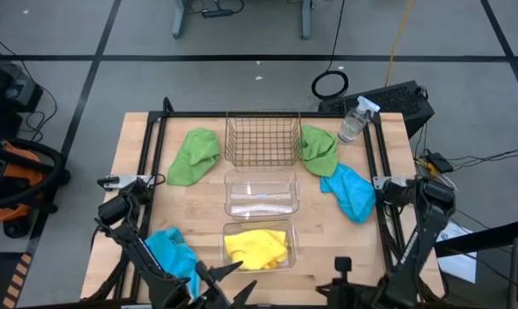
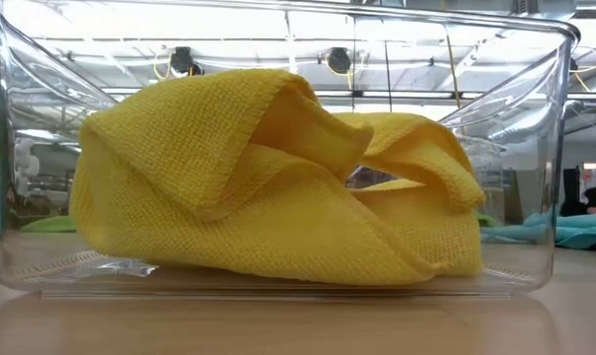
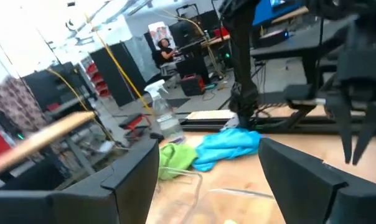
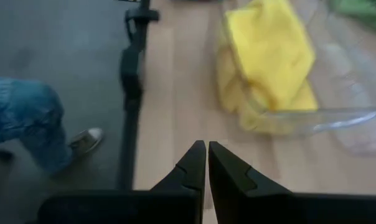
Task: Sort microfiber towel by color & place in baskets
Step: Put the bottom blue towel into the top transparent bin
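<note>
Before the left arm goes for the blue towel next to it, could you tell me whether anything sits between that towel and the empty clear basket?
Nothing visible does. The blue towel lies on bare table left of the basket with the yellow towels. The empty clear basket sits diagonally beyond it, with only open wood between. The left end effector is beside the towel.

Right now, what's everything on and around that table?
Green towels: two, either side of the wire basket
Blue towels: two, one right side, one near-left corner
Yellow towels: in the nearest clear basket; count unclear
Wire basket: one, copper, far middle
Clear baskets: two, middle one empty, nearest
Spray bottle: one, clear, far right
Person: jeans and shoe beside table
Left gripper: open, near edge
Right gripper: shut, near edge
</note>
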